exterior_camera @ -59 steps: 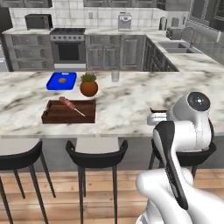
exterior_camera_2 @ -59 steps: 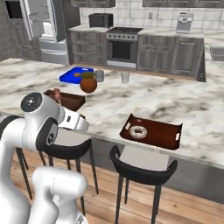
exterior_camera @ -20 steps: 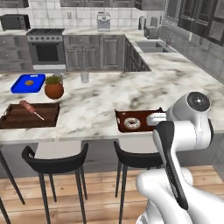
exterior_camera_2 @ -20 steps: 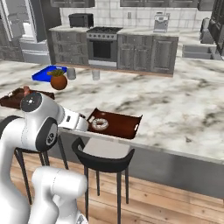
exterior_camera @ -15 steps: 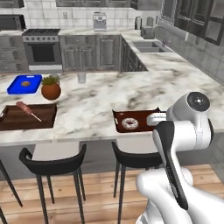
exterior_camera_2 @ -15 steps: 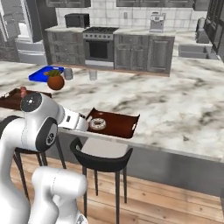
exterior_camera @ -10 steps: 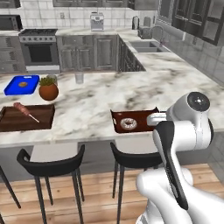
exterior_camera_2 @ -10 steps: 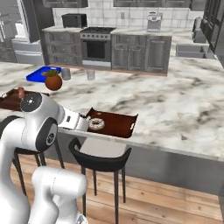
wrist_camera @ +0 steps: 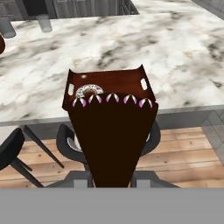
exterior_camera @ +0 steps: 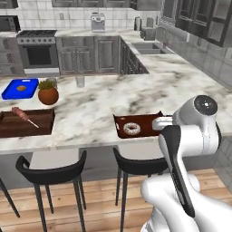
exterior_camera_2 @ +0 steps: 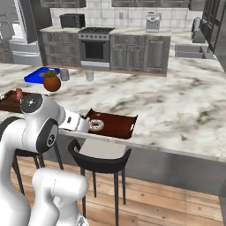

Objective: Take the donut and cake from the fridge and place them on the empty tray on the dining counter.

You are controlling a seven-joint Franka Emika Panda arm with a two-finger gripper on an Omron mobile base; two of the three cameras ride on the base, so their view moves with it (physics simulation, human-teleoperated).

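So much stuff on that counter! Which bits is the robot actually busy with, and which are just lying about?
Part of the job: the cake in the gripper, the donut, the tray, the dining counter.

Just lying about: wooden tray, potted plant, blue board, two glasses, stools.

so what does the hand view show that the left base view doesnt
Hand view alone: the cake, a dark brown wedge with purple-white dollops, held close to the camera and hiding part of the tray.

Left base view alone: the wooden tray with a stick, the blue tray.

Both: the reddish-brown tray holding the donut on the dining counter, stools below.
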